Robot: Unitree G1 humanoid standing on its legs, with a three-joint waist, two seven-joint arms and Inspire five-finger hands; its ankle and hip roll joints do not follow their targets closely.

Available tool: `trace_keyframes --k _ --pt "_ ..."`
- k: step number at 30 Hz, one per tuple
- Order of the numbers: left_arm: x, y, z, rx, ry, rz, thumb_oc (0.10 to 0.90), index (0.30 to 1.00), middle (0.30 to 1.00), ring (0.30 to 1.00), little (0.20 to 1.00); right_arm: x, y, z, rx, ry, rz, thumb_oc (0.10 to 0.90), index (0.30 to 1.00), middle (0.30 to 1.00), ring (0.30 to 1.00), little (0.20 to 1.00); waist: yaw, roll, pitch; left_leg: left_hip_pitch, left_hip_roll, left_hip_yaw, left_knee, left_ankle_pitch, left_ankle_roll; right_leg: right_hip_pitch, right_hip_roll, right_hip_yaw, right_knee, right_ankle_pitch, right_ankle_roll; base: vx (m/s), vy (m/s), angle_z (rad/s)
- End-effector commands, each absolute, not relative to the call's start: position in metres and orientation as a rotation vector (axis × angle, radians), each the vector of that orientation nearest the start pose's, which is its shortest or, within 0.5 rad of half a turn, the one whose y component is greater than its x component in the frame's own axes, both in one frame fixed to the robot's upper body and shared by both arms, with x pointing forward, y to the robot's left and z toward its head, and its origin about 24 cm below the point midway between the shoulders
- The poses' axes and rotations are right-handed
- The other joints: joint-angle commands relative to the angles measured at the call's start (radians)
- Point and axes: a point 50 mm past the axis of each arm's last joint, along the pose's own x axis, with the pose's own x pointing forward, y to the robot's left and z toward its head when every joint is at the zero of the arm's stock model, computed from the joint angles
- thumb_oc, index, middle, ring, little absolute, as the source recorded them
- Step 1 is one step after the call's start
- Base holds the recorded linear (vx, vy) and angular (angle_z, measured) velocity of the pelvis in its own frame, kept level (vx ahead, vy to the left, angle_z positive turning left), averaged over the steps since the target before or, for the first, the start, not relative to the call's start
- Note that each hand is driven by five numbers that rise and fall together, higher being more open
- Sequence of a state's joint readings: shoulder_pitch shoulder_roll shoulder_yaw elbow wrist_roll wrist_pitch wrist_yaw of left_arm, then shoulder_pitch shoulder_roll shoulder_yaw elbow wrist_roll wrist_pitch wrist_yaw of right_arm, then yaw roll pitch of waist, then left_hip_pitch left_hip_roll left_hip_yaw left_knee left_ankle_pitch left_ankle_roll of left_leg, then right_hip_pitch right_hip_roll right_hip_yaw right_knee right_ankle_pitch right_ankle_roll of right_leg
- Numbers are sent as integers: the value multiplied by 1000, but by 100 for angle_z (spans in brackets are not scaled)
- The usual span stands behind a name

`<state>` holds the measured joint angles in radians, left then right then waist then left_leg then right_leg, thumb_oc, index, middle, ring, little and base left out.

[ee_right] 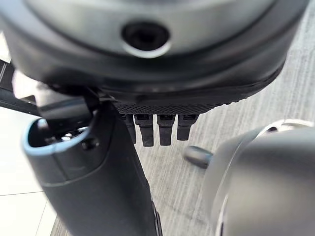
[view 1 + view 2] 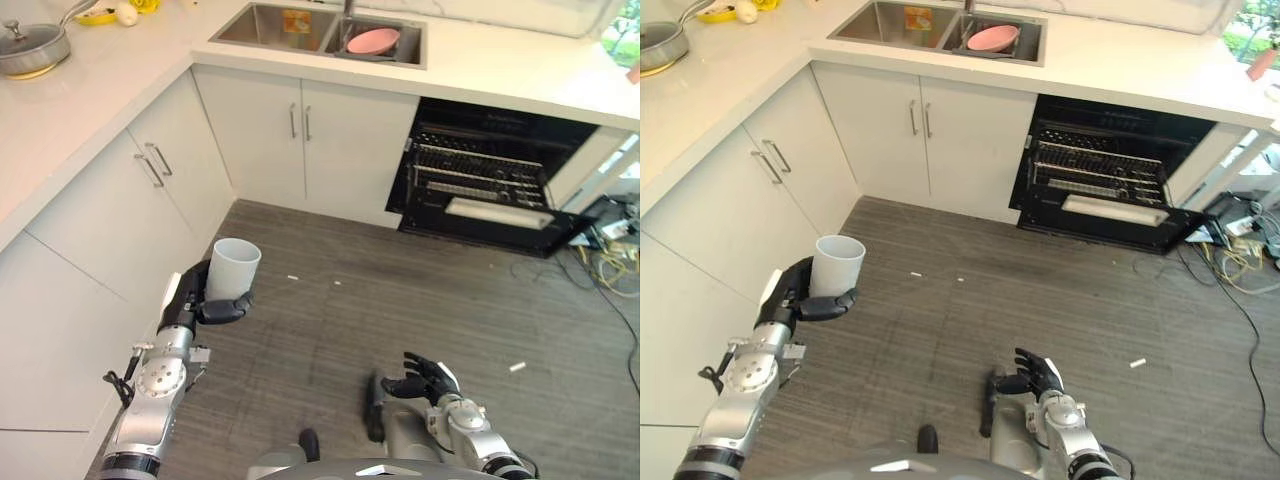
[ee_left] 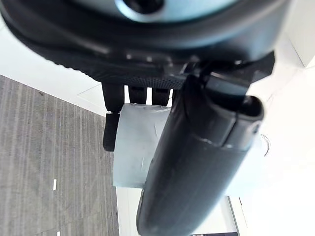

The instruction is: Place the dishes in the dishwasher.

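My left hand (image 2: 208, 296) is shut on a white cup (image 2: 234, 268), held upright above the floor beside the left cabinets. The left wrist view shows the cup (image 3: 140, 147) with fingers and thumb wrapped round it. My right hand (image 2: 425, 379) hangs well above the floor at the lower middle, fingers relaxed and holding nothing. The dishwasher (image 2: 490, 180) stands open under the far counter, its dark racks pulled into sight and its door (image 2: 500, 232) folded down. A pink plate (image 2: 372, 41) lies in the sink (image 2: 270, 25).
White cabinets (image 2: 120, 210) line the left side and the back. A lidded pot (image 2: 30, 45) and yellow items (image 2: 100, 14) sit on the left counter. Cables (image 2: 610, 260) lie on the floor at the right. Small white scraps (image 2: 517, 367) dot the grey floor.
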<state>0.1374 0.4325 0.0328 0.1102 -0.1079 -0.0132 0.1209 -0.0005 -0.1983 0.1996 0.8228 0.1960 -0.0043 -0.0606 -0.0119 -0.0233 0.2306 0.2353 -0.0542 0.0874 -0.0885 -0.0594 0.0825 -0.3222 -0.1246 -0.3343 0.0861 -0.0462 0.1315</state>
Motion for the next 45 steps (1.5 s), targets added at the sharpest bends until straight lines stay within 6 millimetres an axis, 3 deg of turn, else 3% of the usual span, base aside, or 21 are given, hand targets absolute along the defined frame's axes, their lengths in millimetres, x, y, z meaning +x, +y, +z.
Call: trace_keyframes --k 1,4,6,9,10,13,14,15,16,19,21,25,30,32,33,35,36,39,40,43,45 --pt "231 247 61 417 -49 96 400 300 300 300 300 179 -212 -118 -191 793 -62 800 900 900 900 900 30 -32 -67 -53 27 39 162 -113 -91 217 -1 -186 -73 78 3 614 122 2" --pt "230 240 57 392 -40 72 400 300 300 300 300 169 -222 -121 -182 821 -105 800 900 900 900 900 17 -31 -95 -65 55 35 374 -97 -152 278 18 -159 -66 72 -38 519 35 4" --pt "229 239 54 379 -29 63 400 300 300 300 300 166 -225 -121 -185 825 -116 800 900 900 900 900 10 -27 -94 -143 105 45 616 -4 -217 329 52 -138 -75 33 -90 322 -29 78" --pt "229 240 55 369 -31 79 400 300 300 300 300 172 -232 -116 -190 799 -147 800 900 900 900 900 21 -35 -73 -247 107 17 807 51 -226 376 63 -113 -101 18 -113 204 25 -20" --pt "229 240 53 354 -22 84 400 300 300 300 300 172 -233 -116 -178 799 -164 800 900 900 900 900 29 -27 -59 -291 156 24 737 8 -196 413 70 -86 -113 7 -103 375 170 -78" --pt "227 242 50 360 -9 99 400 300 300 300 300 177 -235 -111 -181 768 -165 800 900 900 900 900 48 -39 -47 -340 166 -18 537 -53 -163 438 48 -22 -121 -2 -70 325 252 -60" --pt "225 244 50 367 -8 108 400 300 300 300 300 178 -236 -110 -198 766 -157 800 900 900 900 900 65 -35 -43 -353 138 -84 453 -40 -167 443 56 16 -119 -5 -64 177 184 -66" --pt "225 244 50 367 -8 108 400 300 300 300 300 178 -236 -110 -198 766 -157 800 900 900 900 900 66 -38 -43 -351 135 -83 442 -30 -166 440 52 16 -119 -3 -64 255 262 -107" --pt "223 246 48 373 0 123 400 300 300 300 300 178 -237 -110 -234 767 -150 800 900 900 900 900 89 -17 -38 -354 115 -207 309 30 -185 458 68 69 -114 -13 -57 196 227 -117" --pt "222 245 47 369 -1 130 400 300 300 300 300 179 -238 -109 -248 762 -139 800 900 900 900 900 87 -7 -40 -346 100 -232 290 49 -193 464 62 102 -90 -25 -55 166 220 -123" --pt "223 240 45 347 5 105 400 300 300 300 300 175 -238 -110 -235 764 -147 800 900 900 900 900 71 6 -51 -299 128 -180 222 51 -184 460 55 106 -59 -43 -47 137 273 -73" --pt "229 233 48 357 -5 43 400 300 300 300 300 170 -239 -111 -203 768 -181 800 900 900 900 900 47 9 -65 -248 108 -125 177 38 -149 430 16 125 13 -59 -15 96 243 -40" --pt "232 228 54 346 -38 18 400 300 300 300 300 199 -240 -88 -208 635 -205 800 900 900 900 900 54 28 -46 -207 100 -2 203 -25 -83 310 -50 116 216 -49 36 23 203 -115" --pt "234 225 54 341 -42 11 400 300 300 300 300 211 -242 -74 -217 563 -214 800 900 900 900 900 50 32 -41 -172 101 57 186 -42 -70 271 -102 54 260 -2 55 45 131 -90" --pt "234 226 55 332 -45 18 400 300 300 300 300 220 -244 -60 -230 490 -214 800 900 900 900 900 43 33 -49 -137 103 110 152 -53 -71 262 -146 -21 206 27 54 95 14 -128" --pt "233 230 58 320 -61 46 400 300 300 300 300 232 -247 -40 -246 392 -221 800 900 900 900 900 36 32 -50 -111 113 146 129 -60 -81 232 -172 -79 135 67 51 124 -51 -121" --pt "233 230 58 318 -60 46 400 300 300 300 300 231 -247 -40 -247 393 -221 800 900 900 900 900 39 37 -51 -106 117 149 125 -63 -82 234 -167 -78 132 67 52 220 -52 -78" --pt "235 234 62 305 -78 82 400 300 300 300 300 247 -247 1 -251 194 -216 800 900 900 900 900 18 37 -54 -65 122 162 113 -96 -95 207 -176 -103 64 99 74 210 -50 -63" --pt "235 234 62 304 -78 82 400 300 300 300 300 245 -247 2 -251 194 -215 800 900 900 900 900 18 37 -54 -63 122 162 113 -97 -95 211 -175 -104 58 101 74 56 -68 -21" --pt "236 233 59 291 -73 93 400 300 300 300 300 240 -246 26 -214 69 -218 800 900 900 900 900 -4 17 -70 -49 122 174 137 -113 -105 247 -155 -101 -5 118 56 177 -161 3" --pt "234 231 57 271 -72 98 400 300 300 300 300 237 -241 50 -176 -53 -183 800 900 900 900 900 -15 16 -88 -43 159 174 190 -133 -123 290 -107 -88 -42 106 39 251 -228 11"
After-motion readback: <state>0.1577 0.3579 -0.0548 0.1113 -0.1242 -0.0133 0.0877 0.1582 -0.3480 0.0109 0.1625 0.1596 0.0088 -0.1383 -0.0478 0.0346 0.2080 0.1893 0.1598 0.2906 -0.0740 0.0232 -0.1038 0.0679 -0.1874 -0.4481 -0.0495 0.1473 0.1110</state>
